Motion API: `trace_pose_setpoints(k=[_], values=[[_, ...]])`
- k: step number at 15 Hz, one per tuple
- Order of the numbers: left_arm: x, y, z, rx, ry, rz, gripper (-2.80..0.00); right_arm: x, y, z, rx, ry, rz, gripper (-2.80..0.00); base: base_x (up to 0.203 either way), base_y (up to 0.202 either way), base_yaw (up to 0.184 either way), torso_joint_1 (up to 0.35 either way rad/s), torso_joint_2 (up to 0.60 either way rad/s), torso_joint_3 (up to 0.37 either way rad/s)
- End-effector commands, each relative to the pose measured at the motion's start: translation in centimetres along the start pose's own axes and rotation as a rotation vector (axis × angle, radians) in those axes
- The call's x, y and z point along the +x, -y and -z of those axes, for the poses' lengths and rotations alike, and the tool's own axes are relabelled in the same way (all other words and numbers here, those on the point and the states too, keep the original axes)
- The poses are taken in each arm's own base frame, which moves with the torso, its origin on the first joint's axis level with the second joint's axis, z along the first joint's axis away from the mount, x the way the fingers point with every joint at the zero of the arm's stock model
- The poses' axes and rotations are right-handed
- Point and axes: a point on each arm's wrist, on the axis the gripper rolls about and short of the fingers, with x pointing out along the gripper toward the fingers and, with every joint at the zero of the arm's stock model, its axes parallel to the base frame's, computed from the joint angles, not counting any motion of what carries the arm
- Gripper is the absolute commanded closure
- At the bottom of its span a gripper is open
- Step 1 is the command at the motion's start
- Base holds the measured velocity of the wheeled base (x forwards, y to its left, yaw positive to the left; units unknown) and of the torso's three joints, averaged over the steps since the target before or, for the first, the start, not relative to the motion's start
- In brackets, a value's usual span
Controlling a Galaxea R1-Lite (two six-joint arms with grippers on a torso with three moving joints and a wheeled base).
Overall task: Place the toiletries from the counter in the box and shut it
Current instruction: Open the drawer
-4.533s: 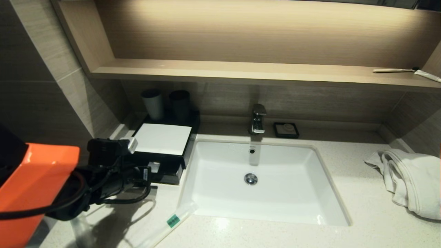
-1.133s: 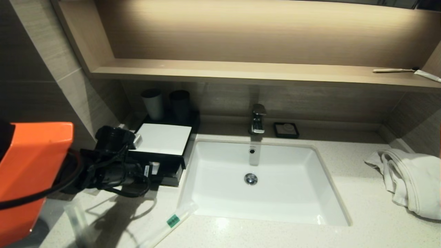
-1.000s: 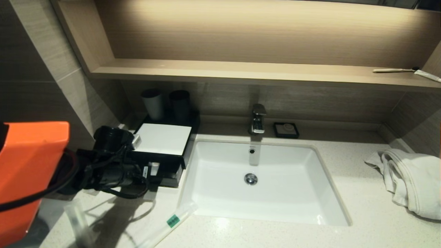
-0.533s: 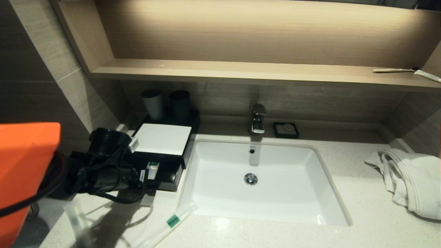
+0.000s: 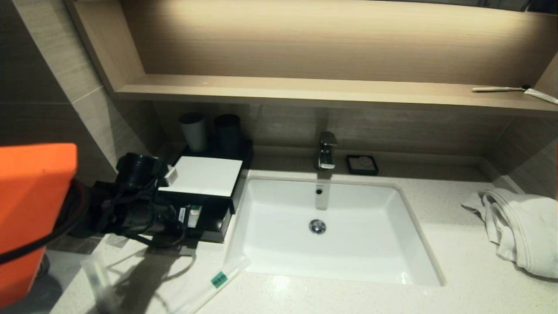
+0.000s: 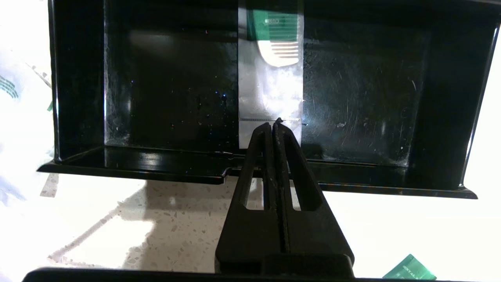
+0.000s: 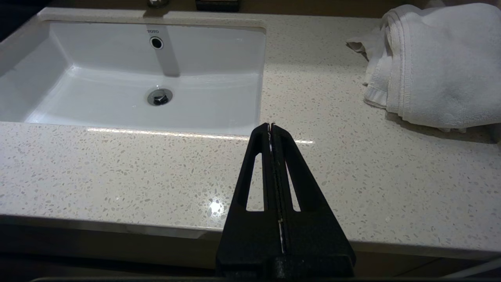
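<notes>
1. The left gripper has its two black fingers pressed together above the near end of a clear plastic sachet holding a white comb with a green label.
2. The packet lies wholly inside the glossy black plastic drawer-like box, so this item is already delivered.
3. From the head view the box sits pulled open under a white flat lid, left of the white rectangular sink.
4. Two more clear wrapped toiletries wait on the speckled stone counter: one with a green tag by the sink's corner, another further left.
5. The right gripper idles clenched and empty above the counter's front edge, near a crumpled white towel.
</notes>
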Motion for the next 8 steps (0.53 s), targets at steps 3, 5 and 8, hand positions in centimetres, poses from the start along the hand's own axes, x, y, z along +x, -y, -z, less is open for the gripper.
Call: trace_pose_setpoints(k=[3, 5, 8], values=[[0.29, 0.03, -0.17, 0.001, -0.044, -0.007, 0.0, 0.0, 0.0, 0.0, 0.0, 0.0, -0.001, 0.0, 0.0, 0.0, 0.0, 0.0, 0.0, 0.0], [0.52, -0.02, 0.34, 0.002, -0.09, -0.011, 0.0, 0.0, 0.0, 0.0, 0.0, 0.0, -0.001, 0.0, 0.0, 0.0, 0.0, 0.0, 0.0, 0.0], [0.67, -0.02, 0.41, 0.002, -0.095, -0.011, 0.0, 0.0, 0.0, 0.0, 0.0, 0.0, -0.001, 0.0, 0.0, 0.0, 0.0, 0.0, 0.0, 0.0]])
